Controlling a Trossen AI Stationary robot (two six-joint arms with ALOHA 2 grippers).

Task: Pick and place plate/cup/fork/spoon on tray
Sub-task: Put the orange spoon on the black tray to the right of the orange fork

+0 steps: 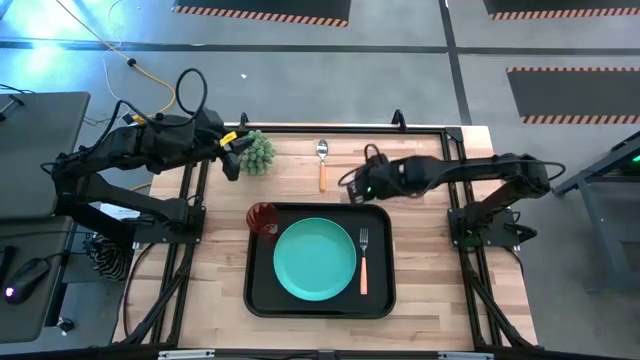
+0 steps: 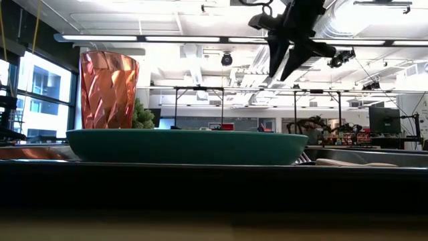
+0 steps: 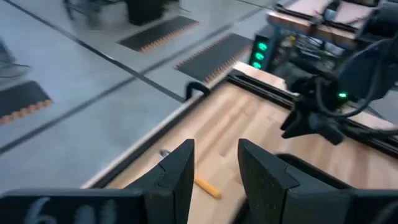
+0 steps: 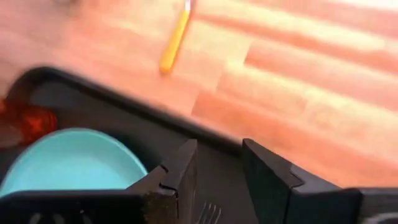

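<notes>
Tray (image 1: 262, 290), lower centre: plate (image 1: 315, 259), fork (image 1: 363, 262) to its right, cup (image 1: 263, 217) at upper-left corner.
Spoon (image 1: 322, 163) on table above tray. Right gripper (image 1: 352, 187), fingers parted, empty, near tray's upper-right corner; left gripper (image 1: 233, 160), parted, empty, upper left.

Bright, even overhead light falls on the wooden table (image 1: 420, 250) with only faint shadows; a bluish glare washes the floor at the far left. At table height, ceiling strip lights (image 2: 200, 38) glow, backlighting the cup (image 2: 109, 90). Both wrist views are motion-blurred.
</notes>
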